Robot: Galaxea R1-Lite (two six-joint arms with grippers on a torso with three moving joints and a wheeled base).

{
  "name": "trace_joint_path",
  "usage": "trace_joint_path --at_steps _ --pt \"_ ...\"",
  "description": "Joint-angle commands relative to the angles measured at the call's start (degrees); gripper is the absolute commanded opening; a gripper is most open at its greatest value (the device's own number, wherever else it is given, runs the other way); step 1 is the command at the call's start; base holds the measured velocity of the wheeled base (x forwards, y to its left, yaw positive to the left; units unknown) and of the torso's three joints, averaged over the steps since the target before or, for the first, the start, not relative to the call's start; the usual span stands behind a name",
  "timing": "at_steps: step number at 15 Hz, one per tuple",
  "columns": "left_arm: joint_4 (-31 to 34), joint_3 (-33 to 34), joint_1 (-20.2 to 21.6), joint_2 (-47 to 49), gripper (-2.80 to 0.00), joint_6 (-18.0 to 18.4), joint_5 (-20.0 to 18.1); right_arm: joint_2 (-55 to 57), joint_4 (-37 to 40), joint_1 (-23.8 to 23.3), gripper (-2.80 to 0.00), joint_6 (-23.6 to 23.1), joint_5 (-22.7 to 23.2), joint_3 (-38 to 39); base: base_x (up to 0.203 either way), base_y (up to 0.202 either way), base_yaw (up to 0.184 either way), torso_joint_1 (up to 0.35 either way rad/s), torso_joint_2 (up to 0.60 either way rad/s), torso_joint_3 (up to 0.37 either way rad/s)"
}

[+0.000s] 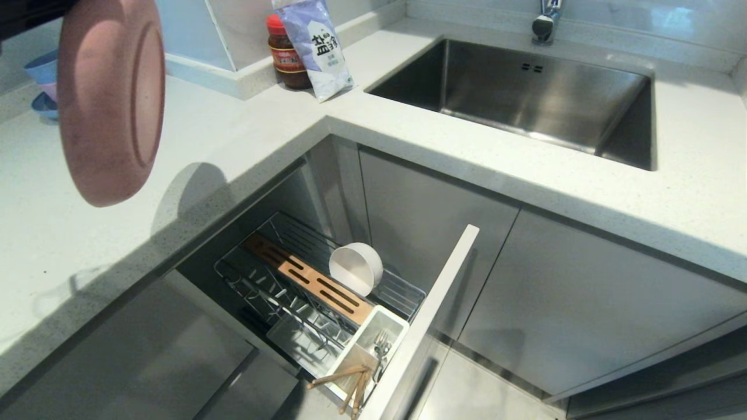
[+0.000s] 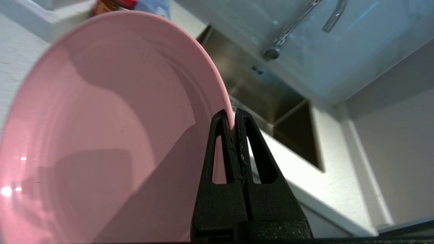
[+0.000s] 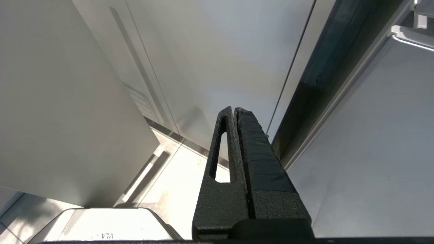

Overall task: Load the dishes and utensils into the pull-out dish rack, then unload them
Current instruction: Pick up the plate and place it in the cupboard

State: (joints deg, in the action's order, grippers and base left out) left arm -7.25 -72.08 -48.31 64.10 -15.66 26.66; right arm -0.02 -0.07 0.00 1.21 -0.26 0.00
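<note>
Above the tabletop's left edge, the left claw (image 2: 234,117) is pinching the pink plate (image 1: 111,99) by its rim; it should be keeping the plate edge-on while lowering toward the dish rack (image 1: 315,291) prongs; right claw (image 3: 234,112) pressed together, parked

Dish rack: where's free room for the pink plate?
Free: the prong rows left of the wood strip. Crowded: the bowl fills the right side; the cutlery cup holds fork and chopsticks. Dish rack otherwise bare.
</note>
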Motion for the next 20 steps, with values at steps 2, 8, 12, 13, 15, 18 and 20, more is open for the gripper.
trace_joint_path --at_steps 2,8,12,13,15,18,20 --pt "-7.93 2.22 -7.69 6.32 -2.80 -0.73 5.26 -0.15 -0.01 0.00 -2.80 0.02 0.00 0.09 0.000 0.000 0.000 0.000 0.00 0.000" --pt "-27.64 9.37 -12.78 16.37 -2.80 -4.74 18.23 -0.15 -0.01 0.00 -2.80 0.02 0.00 0.09 0.000 0.000 0.000 0.000 0.00 0.000" --pt "-29.76 17.32 -15.78 19.52 -2.80 -17.47 28.96 -0.15 -0.01 0.00 -2.80 0.02 0.00 0.09 0.000 0.000 0.000 0.000 0.00 0.000" --pt "-29.82 18.90 -16.41 20.29 -2.80 -21.04 30.36 -0.15 -0.01 0.00 -2.80 0.02 0.00 0.09 0.000 0.000 0.000 0.000 0.00 0.000" --pt "-29.88 22.75 -16.82 21.11 -2.80 -27.79 31.22 -0.15 -0.01 0.00 -2.80 0.02 0.00 0.09 0.000 0.000 0.000 0.000 0.00 0.000" --pt "-29.89 28.94 -16.16 21.47 -2.80 -35.89 30.86 -0.15 -0.01 0.00 -2.80 0.02 0.00 0.09 0.000 0.000 0.000 0.000 0.00 0.000" --pt "-31.15 33.36 -14.68 21.93 -2.80 -40.27 29.70 -0.15 -0.01 0.00 -2.80 0.02 0.00 0.09 0.000 0.000 0.000 0.000 0.00 0.000"
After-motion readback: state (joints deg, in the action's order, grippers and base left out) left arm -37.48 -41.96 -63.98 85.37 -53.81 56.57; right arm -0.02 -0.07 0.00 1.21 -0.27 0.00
